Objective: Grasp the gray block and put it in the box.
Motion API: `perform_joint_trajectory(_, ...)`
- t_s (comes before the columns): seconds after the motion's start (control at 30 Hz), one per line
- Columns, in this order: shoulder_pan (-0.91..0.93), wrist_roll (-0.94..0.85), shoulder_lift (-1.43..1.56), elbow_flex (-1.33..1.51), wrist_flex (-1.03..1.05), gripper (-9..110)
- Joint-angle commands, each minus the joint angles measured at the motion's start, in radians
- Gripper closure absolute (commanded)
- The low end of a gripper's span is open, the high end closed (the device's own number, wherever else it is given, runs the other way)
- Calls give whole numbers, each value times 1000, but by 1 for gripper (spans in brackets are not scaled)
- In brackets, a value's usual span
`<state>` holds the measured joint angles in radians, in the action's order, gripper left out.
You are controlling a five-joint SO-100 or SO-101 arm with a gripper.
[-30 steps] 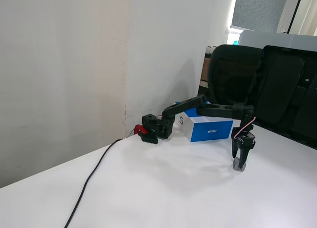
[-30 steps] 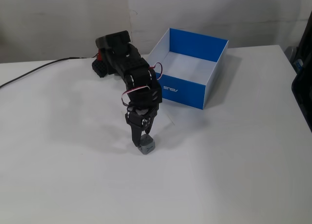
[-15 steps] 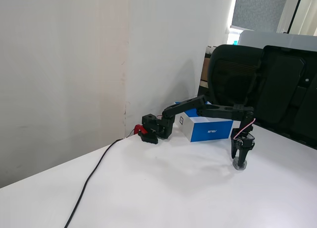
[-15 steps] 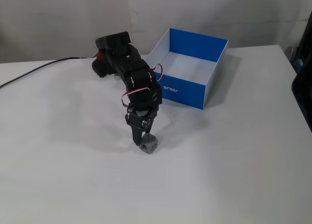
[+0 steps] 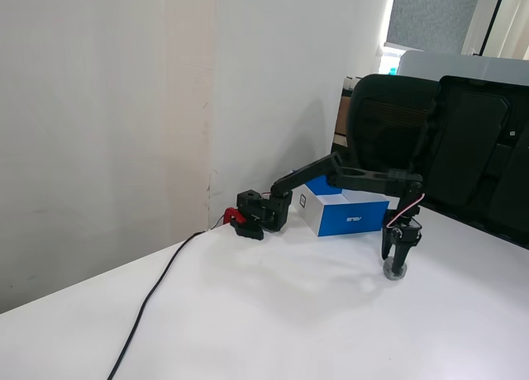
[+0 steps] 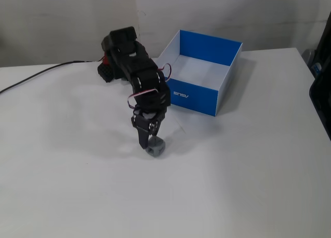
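In a fixed view from the side, my jaws (image 5: 396, 263) point down, closed on the gray block (image 5: 396, 270) just above the white counter (image 5: 273, 314), near the blue box (image 5: 347, 216).

In a fixed view from above, the gray block (image 6: 155, 147) sits between my fingertips, apart from the box (image 6: 195, 99).

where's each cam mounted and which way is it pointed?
A fixed view: raised above the table, angled down, off to the arm's side, facing wall and office chairs; whole arm in profile, claw down on the block.
Another fixed view: high, opposite the base, looking down the table toward the wall; arm reaching at the camera, claw at the block, box interior visible.
Both share arm, block, box, cable.
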<state>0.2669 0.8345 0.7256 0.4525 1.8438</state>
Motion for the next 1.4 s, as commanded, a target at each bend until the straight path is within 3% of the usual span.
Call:
perform_joint_trajectory(0.0, -2, -8, 207, 23, 41, 101)
perform_joint_trajectory(0.77, 118, -17, 644, 391, 41, 101)
perform_joint_trajectory(1.37, 419, -173, 830, 555, 40, 101)
